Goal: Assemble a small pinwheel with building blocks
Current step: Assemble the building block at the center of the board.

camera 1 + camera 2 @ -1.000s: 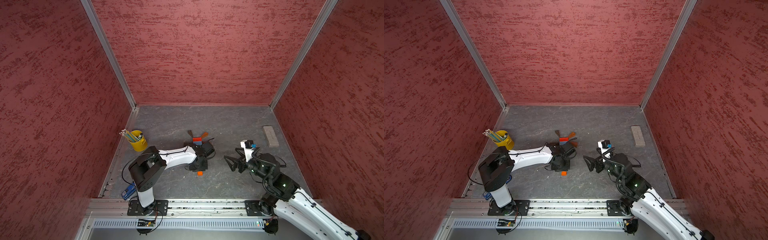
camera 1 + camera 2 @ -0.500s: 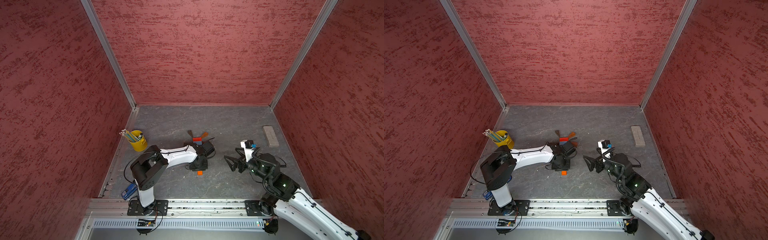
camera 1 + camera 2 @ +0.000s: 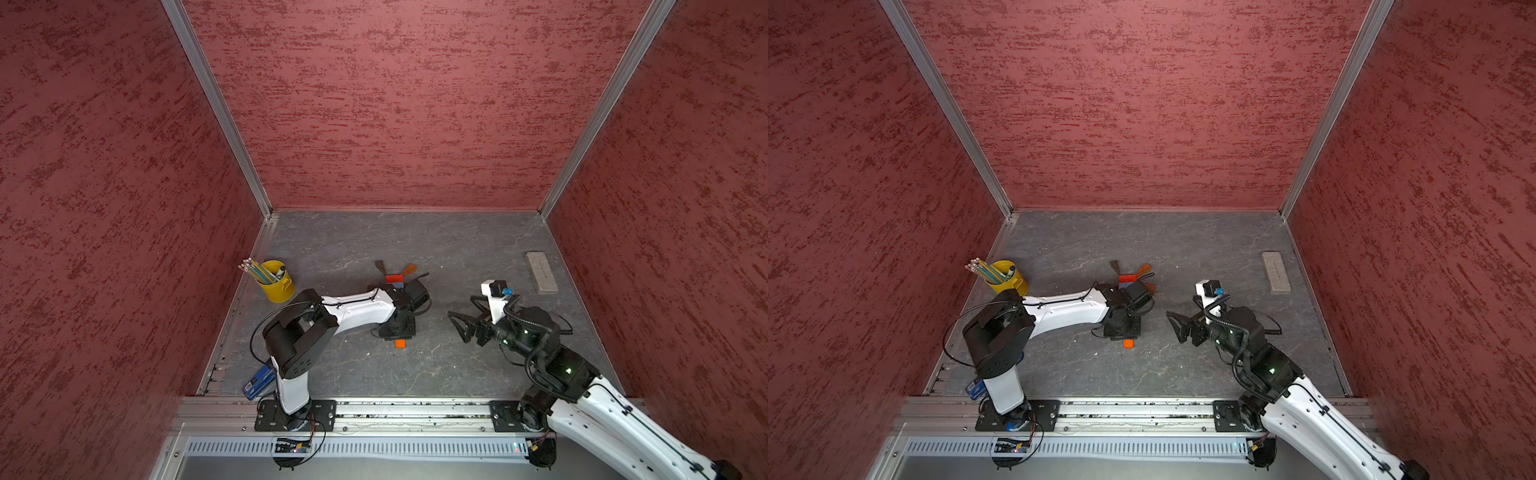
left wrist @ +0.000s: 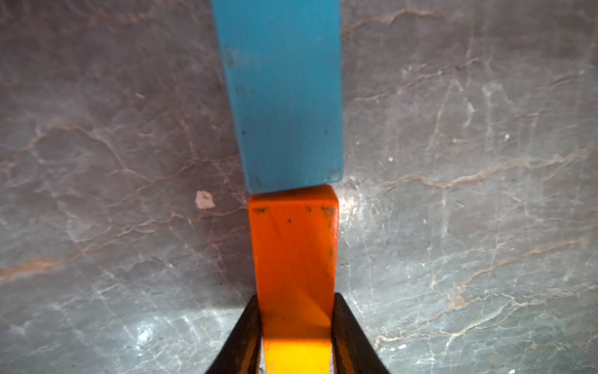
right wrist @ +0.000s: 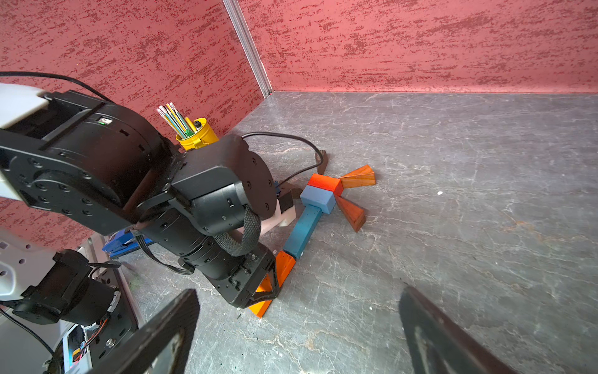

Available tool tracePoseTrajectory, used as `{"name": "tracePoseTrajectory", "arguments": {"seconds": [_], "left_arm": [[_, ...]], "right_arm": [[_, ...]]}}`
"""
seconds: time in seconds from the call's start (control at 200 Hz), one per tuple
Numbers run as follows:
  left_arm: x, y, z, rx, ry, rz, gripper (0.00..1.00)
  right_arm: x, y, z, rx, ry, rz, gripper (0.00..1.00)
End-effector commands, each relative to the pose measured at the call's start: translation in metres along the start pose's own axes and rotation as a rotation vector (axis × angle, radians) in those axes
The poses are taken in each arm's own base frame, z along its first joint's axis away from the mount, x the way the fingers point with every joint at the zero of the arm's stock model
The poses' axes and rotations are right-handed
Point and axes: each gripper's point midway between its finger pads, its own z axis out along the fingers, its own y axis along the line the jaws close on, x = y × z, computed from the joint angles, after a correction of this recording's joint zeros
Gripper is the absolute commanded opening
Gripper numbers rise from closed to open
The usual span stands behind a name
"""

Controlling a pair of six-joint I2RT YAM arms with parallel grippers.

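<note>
Left tool (image 4: 296, 296) straddles orange bar (image 4: 293, 246) abutting blue bar (image 4: 284, 90), grip unclear; right tool (image 5: 299, 291) spread.

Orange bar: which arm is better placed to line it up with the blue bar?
Left. The left pincer grips the orange bar, its end touching the blue bar; the right pincer hangs open, apart from both.

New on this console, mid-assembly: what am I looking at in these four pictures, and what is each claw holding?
Two robot arms with two-finger claws work on a grey table. Both top views look down from overhead; each wrist view rides on an arm. The left gripper grips the orange bar, lying end to end with the blue bar that runs to the red-and-blue cube and its wedges. The right gripper is open, empty. A yellow cup and grey block sit aside.
</note>
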Motion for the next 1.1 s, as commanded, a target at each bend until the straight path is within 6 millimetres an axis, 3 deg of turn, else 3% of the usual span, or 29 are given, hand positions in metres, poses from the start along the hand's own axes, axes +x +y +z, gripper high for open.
{"name": "tracePoseTrajectory", "arguments": {"seconds": [0.0, 0.351, 1.097], "left_arm": [[-0.007, -0.003, 0.0, -0.003, -0.015, 0.006, 0.37], [-0.01, -0.004, -0.002, 0.002, -0.027, 0.003, 0.42], [-0.021, -0.004, -0.007, 0.007, -0.054, 0.002, 0.37]], "right_arm": [[-0.003, 0.002, 0.0, -0.016, -0.021, -0.001, 0.99], [-0.003, 0.002, 0.0, -0.017, -0.02, 0.002, 0.99], [-0.001, 0.002, 0.001, -0.018, -0.016, 0.005, 0.99]]}}
